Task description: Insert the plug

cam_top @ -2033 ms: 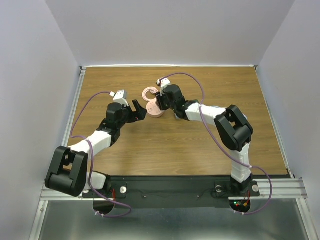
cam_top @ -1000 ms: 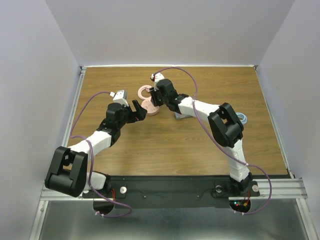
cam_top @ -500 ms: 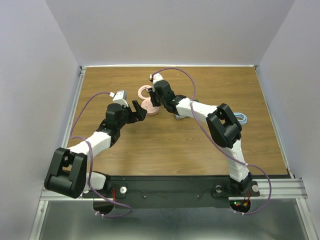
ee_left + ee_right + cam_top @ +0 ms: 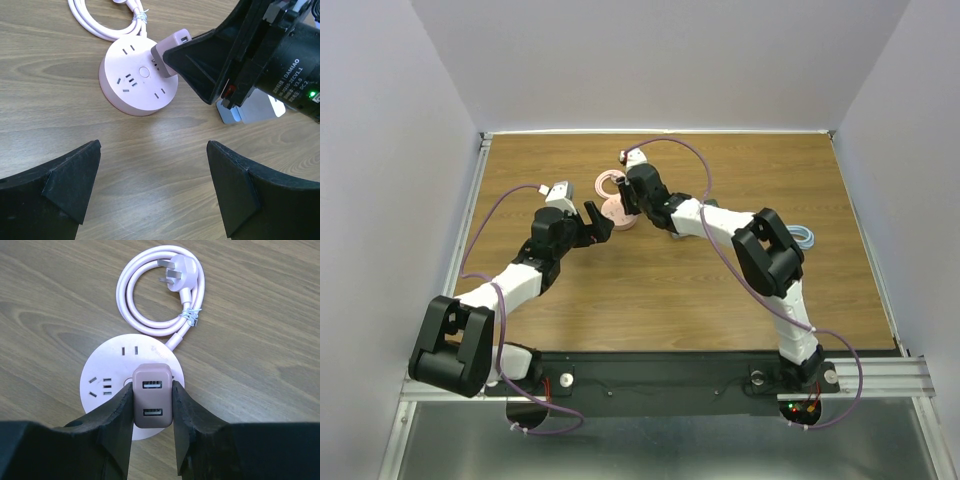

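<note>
My right arm reaches forward and leftward across the bench (image 4: 670, 290), elbow raised on the right side, forearm slanting toward the far middle. The right end effector (image 4: 152, 392) is closed on the plug (image 4: 152, 402), a pink block with two ports facing my wrist camera, one finger pressed to each of its sides. The plug sits over the right part of the round pink socket (image 4: 132, 87), at its top face; I cannot tell whether its prongs are in. My left arm stretches forward from the left base, bent at the elbow. The left end effector (image 4: 152, 150) has its fingers spread wide with nothing between them, and it points at the socket from the near left, close to it but apart. In the overhead view the two end effectors come near each other at the socket, left (image 4: 592, 222) and right (image 4: 623, 197). The socket's cord (image 4: 145, 295) lies coiled and tied just behind it, toward the far edge. A small pale object (image 4: 250, 107) rests on the bench under my right forearm. Bare wood stretches to the left, to the right and toward the near edge. Walls close in the bench at the back and on both sides.
</note>
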